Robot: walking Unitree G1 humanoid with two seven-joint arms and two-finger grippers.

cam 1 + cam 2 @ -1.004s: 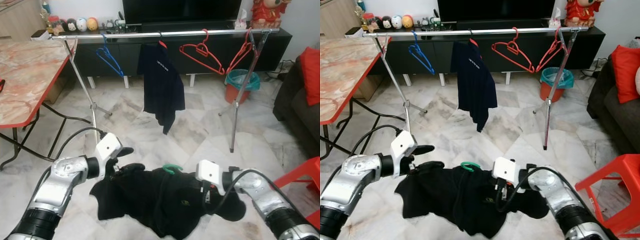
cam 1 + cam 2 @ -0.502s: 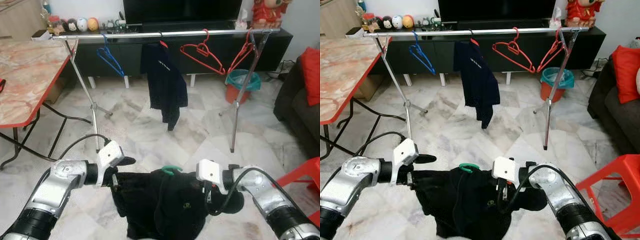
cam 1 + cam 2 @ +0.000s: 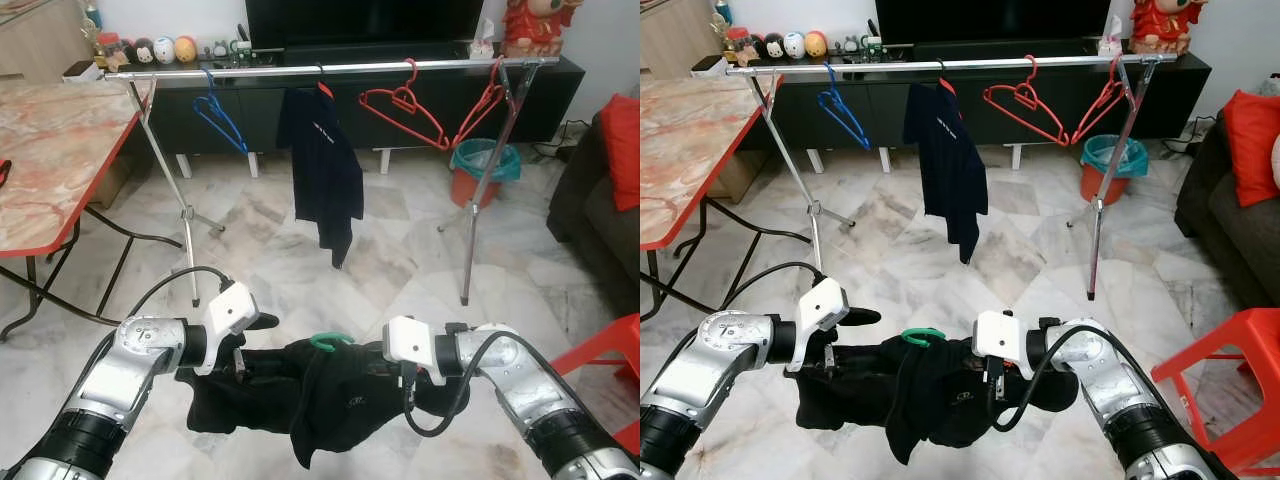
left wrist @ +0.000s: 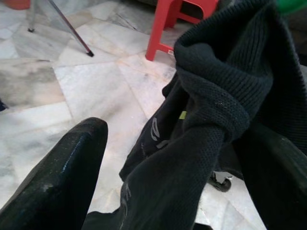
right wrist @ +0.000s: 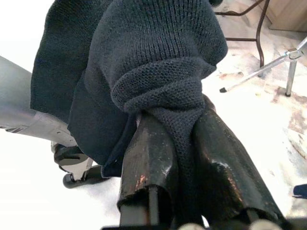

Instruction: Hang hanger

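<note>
A black knit garment on a green hanger hangs bunched between my two grippers, low over the floor. My left gripper is open at its left end; in the left wrist view one black finger lies beside the cloth. My right gripper is shut on a fold of the knit, pinched between both fingers. Ahead stands a silver clothes rail with a blue hanger, a hanging dark shirt and red hangers.
A marble-topped table with a red edge stands at the left. A red stool and a dark sofa are at the right. A teal and orange bin sits by the rail's right leg, before a black TV console.
The garment, spread wide a second ago, is now gathered and lifted a little. Both grippers came slightly toward each other. The dark shirt on the rail swings.
</note>
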